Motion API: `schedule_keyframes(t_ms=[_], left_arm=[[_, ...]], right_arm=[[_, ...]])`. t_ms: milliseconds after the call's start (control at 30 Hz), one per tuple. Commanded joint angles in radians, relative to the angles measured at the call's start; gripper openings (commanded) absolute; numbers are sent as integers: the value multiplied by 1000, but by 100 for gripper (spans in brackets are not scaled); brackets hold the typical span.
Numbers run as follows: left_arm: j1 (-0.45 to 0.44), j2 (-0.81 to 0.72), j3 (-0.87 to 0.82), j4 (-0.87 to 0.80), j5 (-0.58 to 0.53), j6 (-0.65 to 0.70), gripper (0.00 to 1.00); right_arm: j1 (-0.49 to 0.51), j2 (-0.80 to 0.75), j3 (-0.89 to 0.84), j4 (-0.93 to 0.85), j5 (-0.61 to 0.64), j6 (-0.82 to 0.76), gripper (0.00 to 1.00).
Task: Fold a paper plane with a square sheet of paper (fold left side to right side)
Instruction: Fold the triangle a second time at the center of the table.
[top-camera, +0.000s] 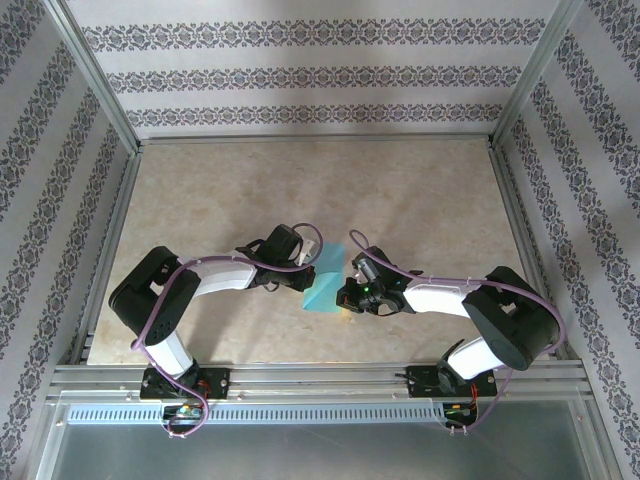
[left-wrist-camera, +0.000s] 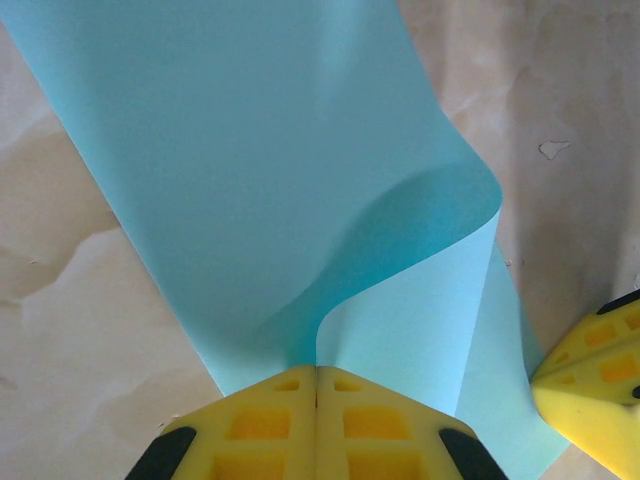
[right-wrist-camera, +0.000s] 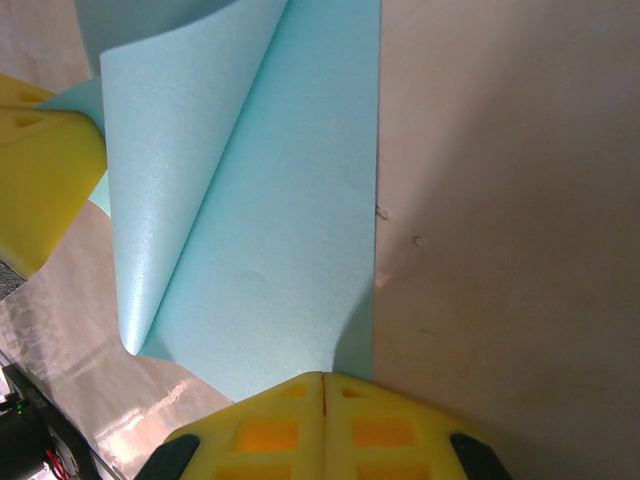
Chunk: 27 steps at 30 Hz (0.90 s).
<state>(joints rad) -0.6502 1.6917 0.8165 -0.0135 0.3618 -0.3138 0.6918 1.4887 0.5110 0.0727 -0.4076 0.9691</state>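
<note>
Closest in, we see left jaws and right jaws each pinched shut on the curling square sheet of paper (left-wrist-camera: 250, 180); overhead, left arm (top-camera: 215, 275) and right arm (top-camera: 440, 297) bend inward over the counter (top-camera: 420, 190).

A: "The square sheet of paper (top-camera: 322, 290) was plain teal-blue, the left gripper (left-wrist-camera: 317, 375) yellow and black."

B: "The table (top-camera: 420, 200) was mottled beige, the wall (top-camera: 300, 75) at twelve o'clock white with grey floral bands."

Matt, smooth teal paper sheet (left-wrist-camera: 250, 160)
</note>
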Motion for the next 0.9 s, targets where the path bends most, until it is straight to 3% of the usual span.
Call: schedule_keyframes(t_ms=[0, 867], left_arm=[[16, -1, -11, 17, -11, 30, 0], [17, 48, -11, 23, -7, 41, 0]], right_arm=[[8, 34, -5, -82, 38, -20, 0], [8, 37, 7, -81, 30, -26, 0]])
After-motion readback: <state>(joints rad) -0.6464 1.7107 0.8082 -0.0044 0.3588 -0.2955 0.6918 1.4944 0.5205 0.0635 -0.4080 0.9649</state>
